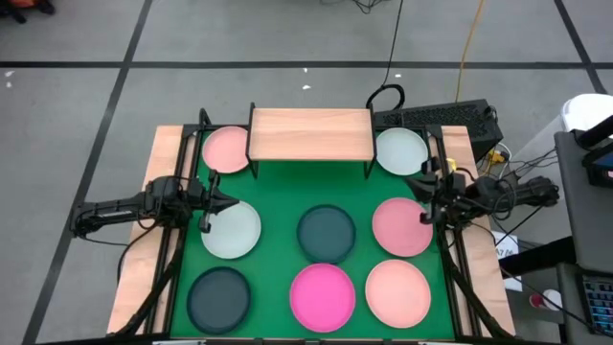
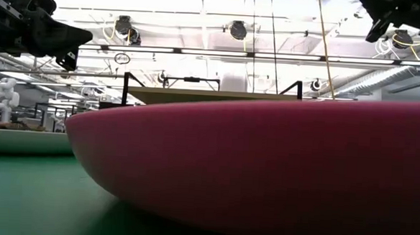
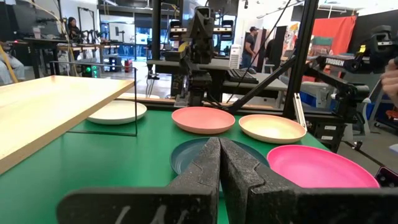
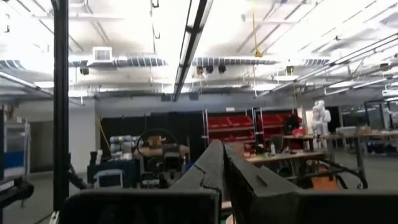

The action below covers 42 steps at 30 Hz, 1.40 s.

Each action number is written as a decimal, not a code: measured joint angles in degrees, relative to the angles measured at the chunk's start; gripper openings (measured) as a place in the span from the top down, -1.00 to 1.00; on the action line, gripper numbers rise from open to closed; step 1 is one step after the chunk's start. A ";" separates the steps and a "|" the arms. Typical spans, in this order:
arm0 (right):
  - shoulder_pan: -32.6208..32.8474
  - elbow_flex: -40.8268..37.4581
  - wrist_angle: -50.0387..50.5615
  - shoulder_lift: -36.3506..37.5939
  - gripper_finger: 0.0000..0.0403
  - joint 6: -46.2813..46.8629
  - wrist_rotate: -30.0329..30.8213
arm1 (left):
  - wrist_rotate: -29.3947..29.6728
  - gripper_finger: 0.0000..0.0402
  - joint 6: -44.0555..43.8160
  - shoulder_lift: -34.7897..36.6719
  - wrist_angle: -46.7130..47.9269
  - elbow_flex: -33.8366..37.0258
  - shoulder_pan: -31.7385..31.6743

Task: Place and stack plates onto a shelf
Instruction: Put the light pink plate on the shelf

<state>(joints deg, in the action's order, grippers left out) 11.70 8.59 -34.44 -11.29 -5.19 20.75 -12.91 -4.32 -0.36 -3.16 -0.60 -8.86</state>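
Because the plates (image 1: pixel 324 233) look light, stiff and shallow, pinch one at its raised rim; both the left tool (image 1: pixel 228 201) and right tool (image 1: pixel 422 180) are closed, empty, at the worktop's side edges.

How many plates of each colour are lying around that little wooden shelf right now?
Light pink plate: 1
Pale mint-white plates: 2
Dark grey-teal plates: 2
Rose plate: 1
Magenta plate: 1
Peach plate: 1
Total: 8 plates, all on the green mat; none on the shelf yet.
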 joint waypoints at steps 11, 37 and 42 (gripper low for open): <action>-0.07 3.21 -1.36 -18.19 1.00 0.16 1.60 | -0.02 0.96 0.00 0.00 0.00 0.02 0.00; 2.23 25.08 28.58 -41.64 1.00 10.35 0.42 | -0.01 0.96 0.00 0.00 -0.02 0.02 0.00; 3.83 31.12 43.44 -41.81 1.00 23.81 -6.64 | -0.02 0.96 0.00 0.00 -0.02 0.01 0.00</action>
<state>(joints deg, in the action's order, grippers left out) 15.53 39.71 9.01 -53.10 18.62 14.11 -12.93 -4.32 -0.36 -3.18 -0.59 -8.86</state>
